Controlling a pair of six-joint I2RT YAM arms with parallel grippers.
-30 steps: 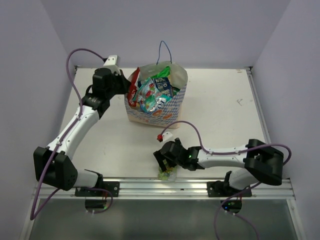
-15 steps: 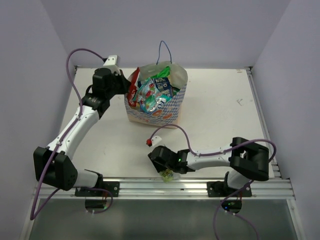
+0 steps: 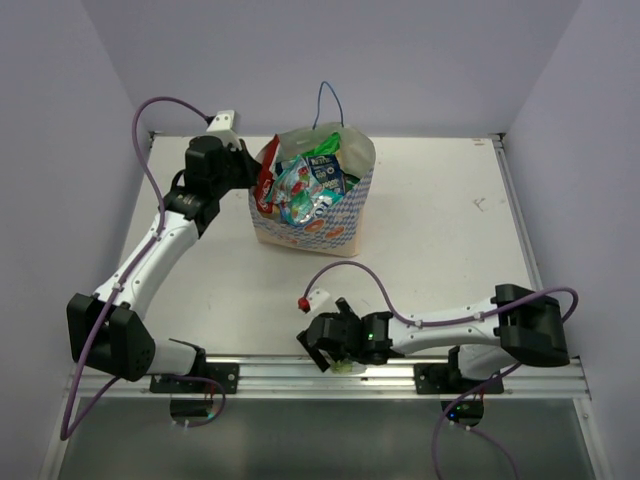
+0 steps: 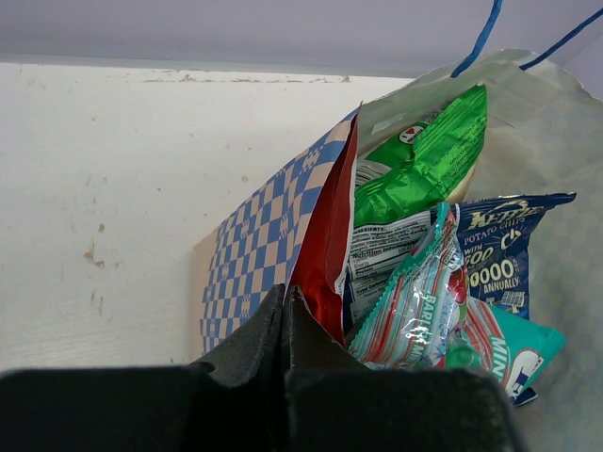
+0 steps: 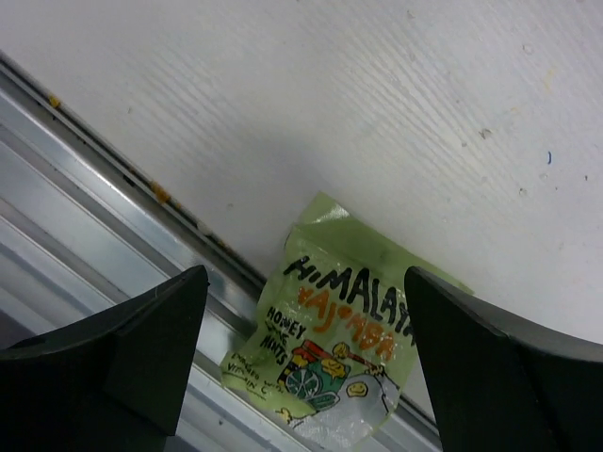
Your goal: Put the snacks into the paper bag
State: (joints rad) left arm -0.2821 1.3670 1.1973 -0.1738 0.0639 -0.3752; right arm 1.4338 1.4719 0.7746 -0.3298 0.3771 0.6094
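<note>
Table [image 3: 450, 230], white and scuffed. Paper bag [image 3: 320, 232] stands at the far side, stuffed with packets; left pincer [image 4: 285, 315] is closed tight on the bag's left rim. Right pincer [image 3: 332, 352] hangs low at the near edge, jaws spread wide and gripping nothing, straddling the one sachet [image 5: 325, 363] outside the bag. It lies flat, half over the aluminium rail [image 5: 113, 188]. Risk, as I judge it: closing fingers strike the rail or skid over the thin foil — nudging it into the groove. Legible: "HIMALAYA" and "HONEY" on the sachet; "POTATO CHIPS" on the blue packet [image 4: 504, 245].
</note>
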